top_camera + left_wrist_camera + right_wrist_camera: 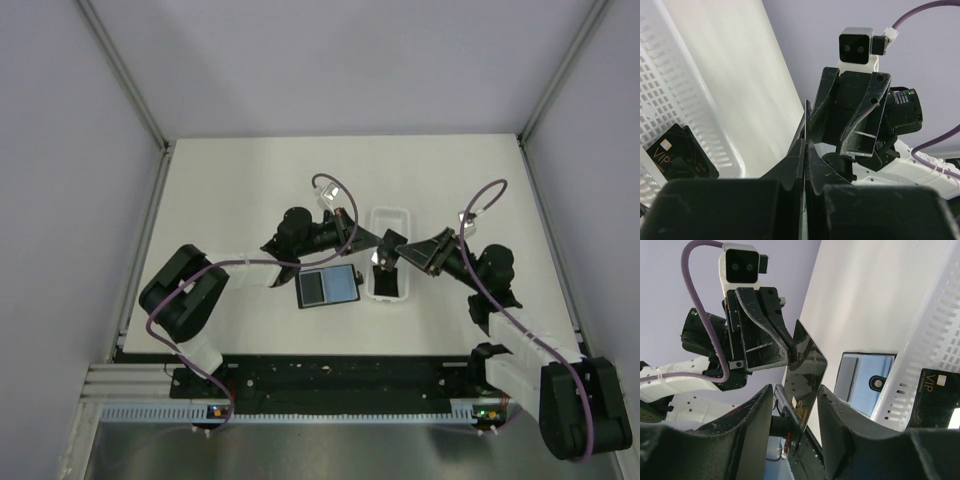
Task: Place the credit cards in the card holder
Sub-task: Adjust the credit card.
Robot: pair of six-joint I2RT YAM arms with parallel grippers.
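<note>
In the middle of the table [230, 180], no card seen tucked into the card holder [328, 287] yet: lies open and flat just left of the white tray [390, 215], blue inside up. Up in the air, over the middle of the tray, one dark card [806, 371], pinched at its top corner by the left claw [790, 354], pressed tight together on it. Reaches in from the left, bent at the elbow, wrist turned to hold the card on a slant. From the right, the right claw [795, 395], spread, with one finger on each side of the low end of the card; seems not tight on it yet, but hard to tell for sure. Looks like a pass from one claw to the other. Down in the near end of the tray, two more cards [386, 283], lying flat, touched by neither claw. So all three cards left to do: slide each one into a pocket of the holder.
</note>
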